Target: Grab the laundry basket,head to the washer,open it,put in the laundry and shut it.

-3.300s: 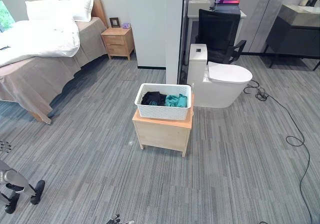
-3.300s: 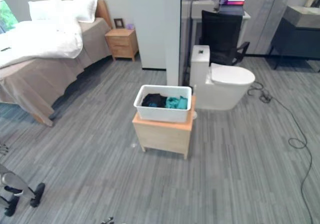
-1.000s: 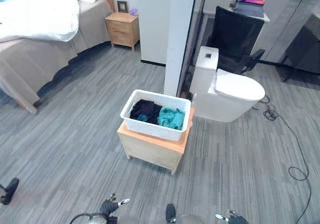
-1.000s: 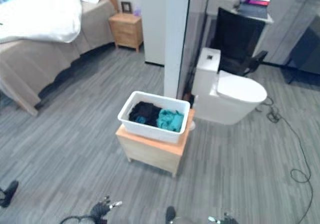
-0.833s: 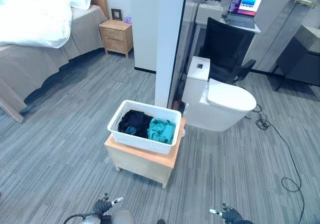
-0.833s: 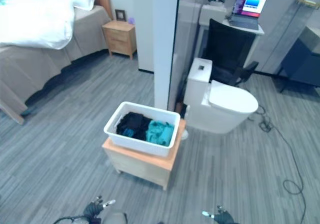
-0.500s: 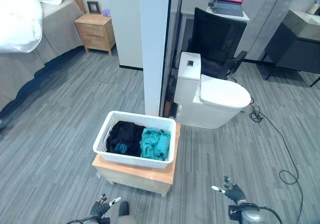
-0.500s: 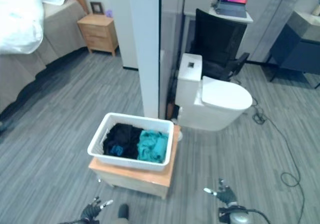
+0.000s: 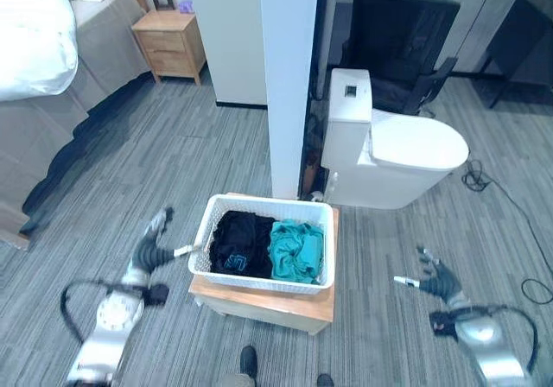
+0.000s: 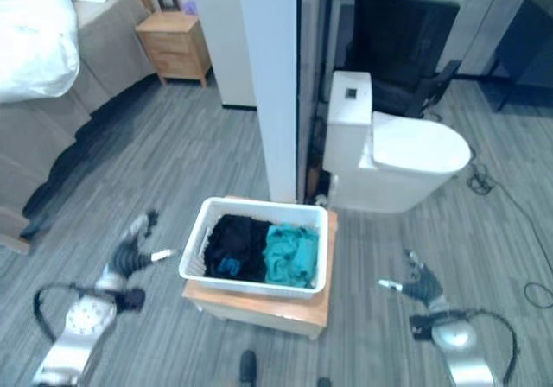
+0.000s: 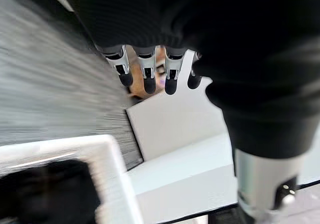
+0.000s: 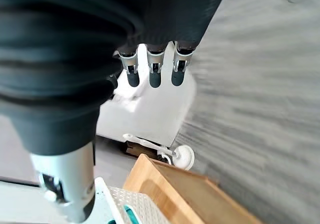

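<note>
Nearest us, the left robot hand (image 9: 154, 244) and the right robot hand (image 9: 436, 278) flank the work from above the basket's rim. The left one has fingers straight and relaxed, thumb apart, holding nothing; its thumb tip is higher than the basket's left wall, and does not touch it. The right one is likewise spread and empty, well apart from the basket's right wall, over bare floor (image 9: 389, 231).

The basket, a white perforated plastic tub, sits on a low wooden surface (image 9: 268, 301) between the two hands. It holds a black garment (image 9: 239, 242) on the left and a teal garment (image 9: 296, 251) on the right, both lying below the rim.

We judge the load light: two soft, limp pieces in a thin-walled tub. The walls should be stiff enough to lift by but may flex under a squeeze, and smooth plastic can slip. We would take hold at the two short ends, under the rolled rim, one hand per side, keeping it level.

Behind the basket stand a white pillar (image 9: 290, 76) and a toilet (image 9: 393, 154); farther off, a nightstand (image 9: 170, 41) and a bed (image 9: 52, 76).
</note>
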### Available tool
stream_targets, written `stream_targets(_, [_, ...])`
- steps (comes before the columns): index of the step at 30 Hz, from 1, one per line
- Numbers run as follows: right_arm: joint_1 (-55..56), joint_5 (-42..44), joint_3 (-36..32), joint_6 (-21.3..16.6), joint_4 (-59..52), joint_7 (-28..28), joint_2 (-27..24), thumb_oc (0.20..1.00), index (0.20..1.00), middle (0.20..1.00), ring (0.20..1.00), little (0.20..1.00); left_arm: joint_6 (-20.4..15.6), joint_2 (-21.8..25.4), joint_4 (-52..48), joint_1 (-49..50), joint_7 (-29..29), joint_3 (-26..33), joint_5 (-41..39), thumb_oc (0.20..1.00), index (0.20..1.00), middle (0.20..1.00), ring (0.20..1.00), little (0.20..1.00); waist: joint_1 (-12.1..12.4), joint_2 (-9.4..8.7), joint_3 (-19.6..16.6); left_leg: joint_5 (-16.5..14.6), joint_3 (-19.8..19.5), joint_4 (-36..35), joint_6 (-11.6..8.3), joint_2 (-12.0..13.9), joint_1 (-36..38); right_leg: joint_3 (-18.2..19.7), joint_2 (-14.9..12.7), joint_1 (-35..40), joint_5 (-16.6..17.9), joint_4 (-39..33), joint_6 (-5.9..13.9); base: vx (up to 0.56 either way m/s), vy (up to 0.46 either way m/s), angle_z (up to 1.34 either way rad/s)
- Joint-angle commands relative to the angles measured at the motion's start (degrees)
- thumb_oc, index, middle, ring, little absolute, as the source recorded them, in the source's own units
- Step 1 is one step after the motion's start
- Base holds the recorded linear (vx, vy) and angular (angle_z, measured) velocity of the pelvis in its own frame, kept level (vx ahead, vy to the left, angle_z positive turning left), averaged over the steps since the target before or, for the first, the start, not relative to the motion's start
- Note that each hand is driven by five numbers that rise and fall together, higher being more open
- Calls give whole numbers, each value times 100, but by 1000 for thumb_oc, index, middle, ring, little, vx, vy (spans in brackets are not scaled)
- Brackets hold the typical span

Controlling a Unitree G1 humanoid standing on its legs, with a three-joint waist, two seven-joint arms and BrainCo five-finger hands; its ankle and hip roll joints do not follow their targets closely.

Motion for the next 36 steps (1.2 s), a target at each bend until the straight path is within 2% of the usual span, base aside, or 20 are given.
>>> stream_targets(1, [-651,-231,102,130,-19,-211,-1,1000,1000,1000,1000,1000,316,269,633,-988,121,-292,488,1000,1000,1000,1000,1000,91,-223,330,-516,-88,179,-229,428,143,22,-393,-554,85,259,252,-208,38,1])
stream_targets(6, [-1765,-136,631,544,549,-455,478,1000,1000,1000,1000,1000,919,274,1600,-2516,314,-982,595,1000,1000,1000,1000,1000,127,-265,791,-480,-167,435,-156,347,-453,26,-425,-1117,204,448,249,-171,37,3])
stream_targets(10, [-2314,62,1032,642,828,-613,722,1000,1000,1000,1000,1000,1173,204,2642,-3374,577,-1352,15,1000,1000,1000,1000,1000,168,-275,1056,-473,-290,610,-102,275,-758,56,-433,-1360,245,558,237,-94,24,8])
stream_targets(16, [-2241,203,1252,583,650,-685,890,1000,1000,1000,1000,1000,998,131,2998,-3555,949,-1341,-611,1000,1000,1000,1000,1000,165,-215,1182,-384,-351,498,-97,232,-745,45,-446,-1433,254,591,249,-11,10,3])
stream_targets(22, [-2254,261,1410,525,513,-714,933,1000,1000,1000,1000,1000,932,18,3166,-3430,910,-1523,-885,1000,1000,1000,1000,1000,157,-145,1269,-306,-342,368,-106,226,-716,102,-433,-1539,278,647,264,-5,11,-4])
stream_targets(26, [-2327,268,1540,512,385,-754,915,1000,1000,1000,1000,1000,969,-81,3657,-3617,910,-1791,-912,1000,1000,1000,1000,1000,114,-142,1321,-284,-326,331,-106,238,-705,142,-412,-1595,305,644,272,1,7,-6])
stream_targets(28, [-2399,250,1634,488,289,-776,914,1000,1000,1000,1000,1000,990,-214,4289,-3909,975,-1928,-883,1000,1000,1000,1000,1000,53,-154,1356,-264,-325,290,-108,247,-702,164,-407,-1628,309,651,272,-4,15,-8])
stream_targets(31, [-2406,253,1677,425,148,-795,907,1000,1000,1000,1000,1000,957,-270,4636,-4229,1127,-1972,-734,1000,1000,1000,1000,1000,8,-154,1397,-245,-341,265,-113,250,-718,153,-412,-1655,307,652,279,5,5,-6])
stream_targets(33, [-2432,297,1695,360,110,-826,885,1000,1000,1000,1000,1000,946,-222,4833,-4460,1232,-2015,-545,1000,1000,1000,1000,1000,-9,-145,1418,-235,-359,248,-111,245,-731,149,-411,-1675,307,646,279,0,0,0])
stream_targets(34, [-2459,345,1749,261,11,-826,891,1000,1000,1000,1000,1000,980,-105,5197,-4800,1432,-2046,-100,1000,1000,1000,1000,1000,-31,-152,1451,-231,-367,227,-115,249,-742,166,-406,-1704,301,646,277,0,0,0])
stream_targets(36, [-2469,347,1833,157,-91,-745,872,1000,1000,1000,1000,1000,966,-23,5417,-5054,1521,-2031,55,1000,1000,1000,1000,1000,-52,-166,1468,-228,-375,221,-121,254,-760,188,-403,-1737,297,652,280,0,0,0])
